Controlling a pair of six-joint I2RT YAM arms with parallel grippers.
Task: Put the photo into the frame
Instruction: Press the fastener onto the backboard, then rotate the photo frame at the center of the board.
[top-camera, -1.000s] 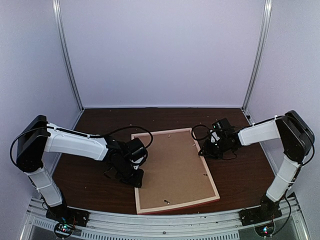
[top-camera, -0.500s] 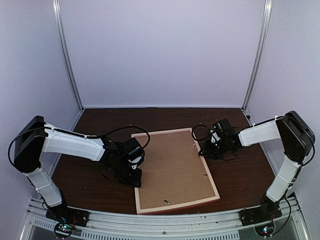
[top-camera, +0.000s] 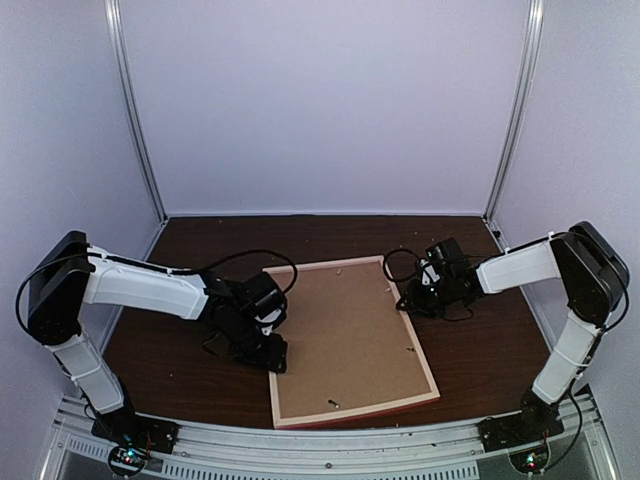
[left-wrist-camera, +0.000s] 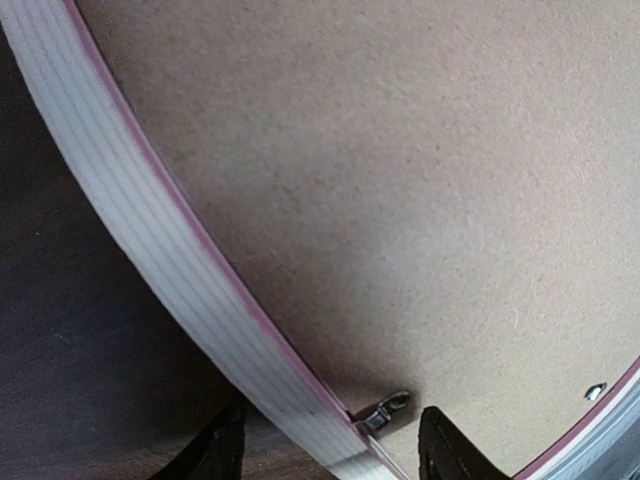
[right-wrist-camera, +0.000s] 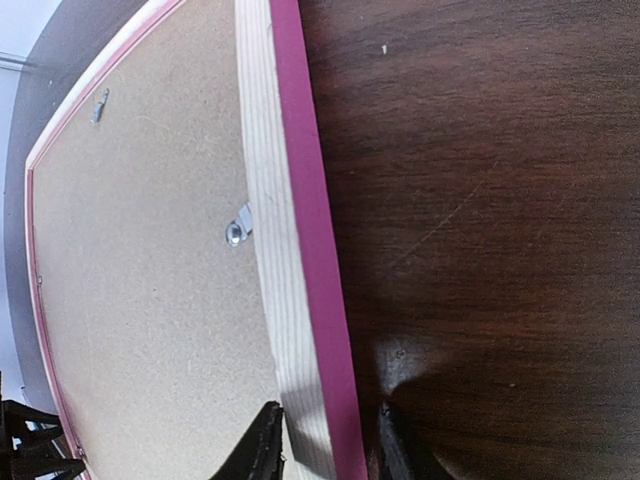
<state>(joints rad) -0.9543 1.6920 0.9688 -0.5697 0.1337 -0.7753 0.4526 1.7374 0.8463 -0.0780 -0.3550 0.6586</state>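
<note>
Left end effector (left-wrist-camera: 330, 455) loosened astride the frame (left-wrist-camera: 170, 260); wrist view shows right end effector (right-wrist-camera: 325, 440) straddling it.

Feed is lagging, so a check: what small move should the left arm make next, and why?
Probably lift the left gripper off the bar of the frame. Its jaws stand open astride the bar, gripping nothing, and the metal tab between them already reaches over the backing board. The right gripper straddles the opposite bar, so the frame should stay put.

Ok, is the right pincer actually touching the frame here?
Cannot tell. The right wrist view shows the right pincer straddling a bar of the frame, fingers close on both sides, but shadow at the bottom edge hides contact or gap.
</note>
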